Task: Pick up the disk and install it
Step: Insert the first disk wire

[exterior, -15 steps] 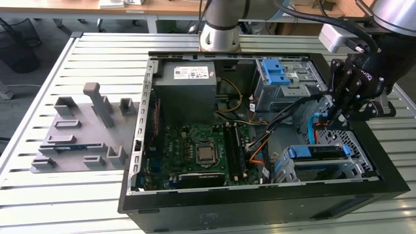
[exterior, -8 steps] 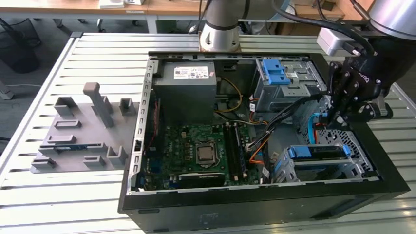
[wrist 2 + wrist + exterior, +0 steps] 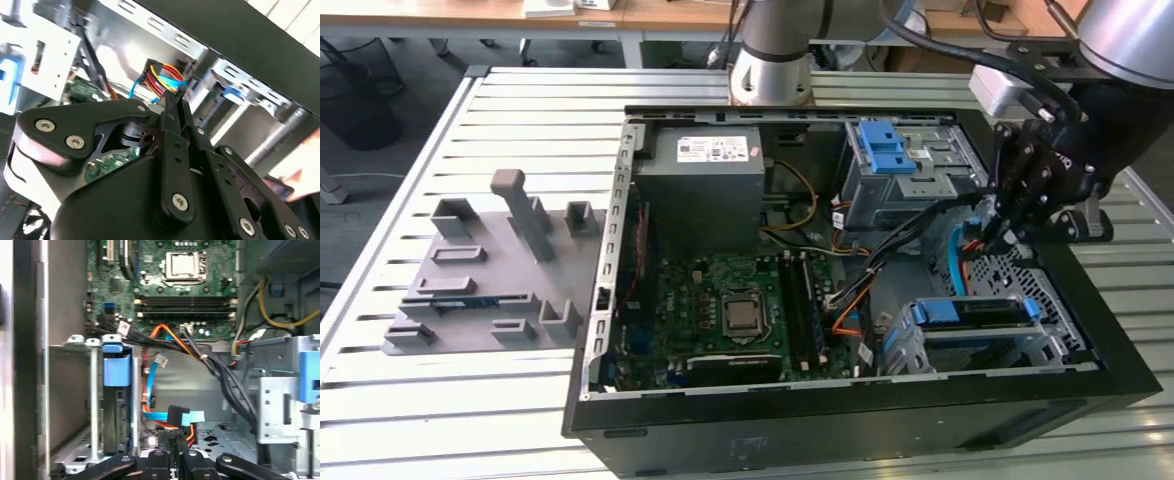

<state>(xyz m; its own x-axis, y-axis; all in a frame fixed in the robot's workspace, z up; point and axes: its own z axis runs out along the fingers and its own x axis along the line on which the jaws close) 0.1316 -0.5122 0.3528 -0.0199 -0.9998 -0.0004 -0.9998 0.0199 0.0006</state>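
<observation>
A slatted metal table point(image 3: 520, 100) is carrying an open black computer case point(image 3: 854, 425), with one grey moulded fixture point(image 3: 487, 275) lying at nine o'clock in the exterior view. Inside the case, one grey power supply point(image 3: 707, 175) is sitting at twelve o'clock above one green motherboard point(image 3: 720, 310).

Two metal drive cages are showing: the upper cage point(image 3: 921, 175) at two o'clock and the lower cage point(image 3: 1047, 340) at four o'clock. The one disk point(image 3: 970, 313) is sitting inside the lower cage, showing its blue carrier bracket and little of its body. The first wrist view is showing the disk point(image 3: 117, 390) edge-on, standing between the cage walls with the blue bracket capping a dark edge.

The gripper point(image 3: 1003, 240) is hanging at three o'clock between the two cages. In the second wrist view the gripper point(image 3: 177, 97) is showing its fingers drawn together, nothing visible between them, just beside a bundle of coloured cables point(image 3: 162, 77).
</observation>
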